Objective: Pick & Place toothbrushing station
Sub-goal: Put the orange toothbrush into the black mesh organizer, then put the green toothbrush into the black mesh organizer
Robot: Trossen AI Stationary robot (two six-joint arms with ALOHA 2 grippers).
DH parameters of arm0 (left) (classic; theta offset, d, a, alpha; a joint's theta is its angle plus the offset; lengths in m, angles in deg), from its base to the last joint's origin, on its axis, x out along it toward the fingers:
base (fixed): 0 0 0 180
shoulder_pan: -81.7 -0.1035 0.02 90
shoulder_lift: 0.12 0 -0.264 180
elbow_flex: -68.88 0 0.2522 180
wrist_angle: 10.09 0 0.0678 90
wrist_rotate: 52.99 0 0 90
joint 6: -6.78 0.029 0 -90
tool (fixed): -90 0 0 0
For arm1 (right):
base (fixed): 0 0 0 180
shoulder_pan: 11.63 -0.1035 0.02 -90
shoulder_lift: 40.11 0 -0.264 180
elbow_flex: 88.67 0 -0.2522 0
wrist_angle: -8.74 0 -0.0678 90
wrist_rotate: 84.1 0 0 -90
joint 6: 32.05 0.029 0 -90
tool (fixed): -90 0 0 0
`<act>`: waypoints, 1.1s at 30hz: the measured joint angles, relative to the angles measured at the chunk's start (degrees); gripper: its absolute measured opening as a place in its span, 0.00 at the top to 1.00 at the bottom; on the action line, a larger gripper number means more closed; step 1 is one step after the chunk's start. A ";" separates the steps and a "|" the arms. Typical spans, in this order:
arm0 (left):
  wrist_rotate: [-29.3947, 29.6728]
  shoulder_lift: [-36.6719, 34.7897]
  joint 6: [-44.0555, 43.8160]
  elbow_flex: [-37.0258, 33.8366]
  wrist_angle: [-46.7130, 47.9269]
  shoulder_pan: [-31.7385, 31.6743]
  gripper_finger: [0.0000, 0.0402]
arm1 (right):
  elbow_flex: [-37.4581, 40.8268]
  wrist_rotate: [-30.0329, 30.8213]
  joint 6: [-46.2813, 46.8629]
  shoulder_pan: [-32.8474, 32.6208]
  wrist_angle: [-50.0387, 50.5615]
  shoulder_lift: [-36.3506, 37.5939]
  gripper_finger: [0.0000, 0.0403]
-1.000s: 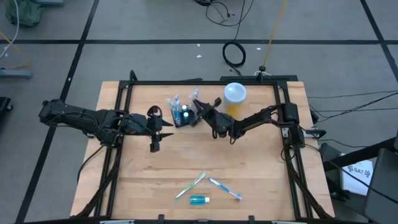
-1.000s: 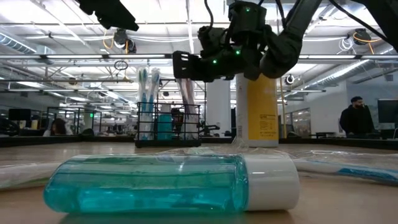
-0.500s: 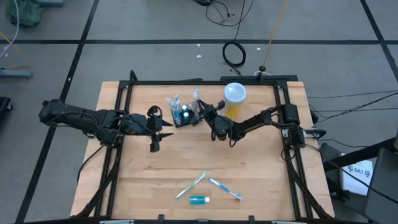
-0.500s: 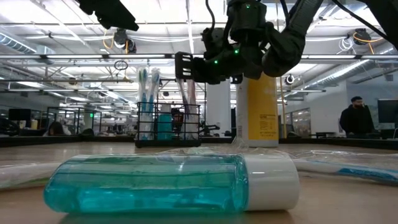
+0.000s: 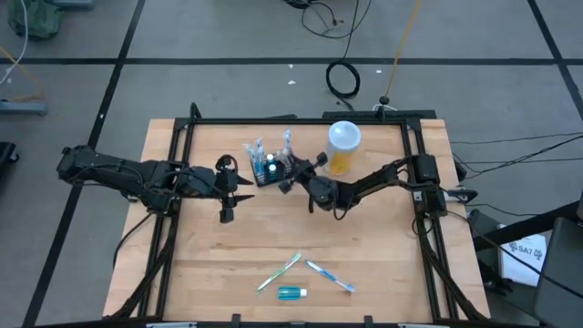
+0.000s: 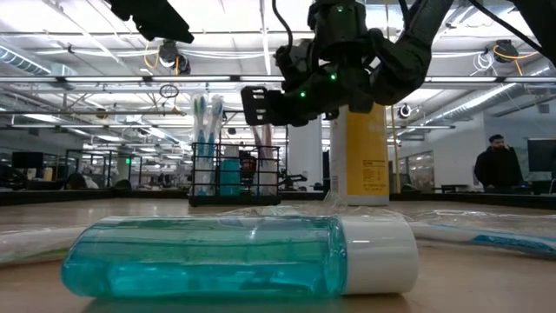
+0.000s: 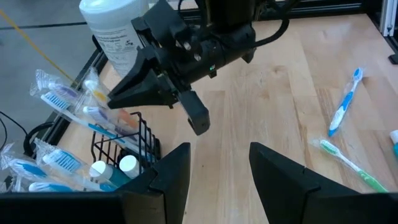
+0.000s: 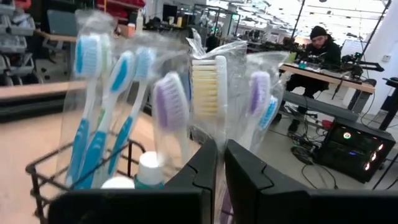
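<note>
Item one: the toothbrushing station (image 5: 267, 169), a black wire rack standing upright toward the table's (image 5: 383, 260) far edge, left of centre. I see wrapped toothbrushes (image 8: 171, 118) upright in it, plus small bottle caps; I can't count the brushes through the crinkled wrap.

Item two: my right gripper (image 5: 290, 169), reached in from the right to the station's right side. Its fingers (image 8: 245, 180) are pinched nearly together over the rack's rim with a wrapped brush between them; whether they actually grip that wrapper or only touch it, I can't make out.

Item three: my left gripper (image 5: 230, 187), hovering just left and near of the station, fingers (image 7: 277, 180) parted, nothing between them.

Item four: a white-lidded container (image 5: 343, 146) just right of the station, partly behind the right arm in the low view.

Item five: near edge, two loose toothbrushes (image 5: 280, 271) and a small blue bottle (image 5: 291, 292); the bottle blocks much of the low view.
</note>
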 joint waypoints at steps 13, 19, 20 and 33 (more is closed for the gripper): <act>0.00 0.00 -0.02 0.00 0.00 0.00 0.57 | 0.00 0.20 -0.02 -0.12 3.34 0.02 0.96; 0.00 0.00 -0.02 0.00 -0.01 -0.01 0.57 | 0.00 0.56 -2.21 -0.10 3.49 0.50 0.92; 0.00 0.00 -0.02 0.00 0.00 0.00 0.57 | 0.01 1.72 -2.74 -0.16 3.29 0.51 0.90; -0.05 0.00 -1.50 0.00 -0.02 0.00 0.57 | 0.07 10.54 -13.75 -4.38 1.29 1.38 0.66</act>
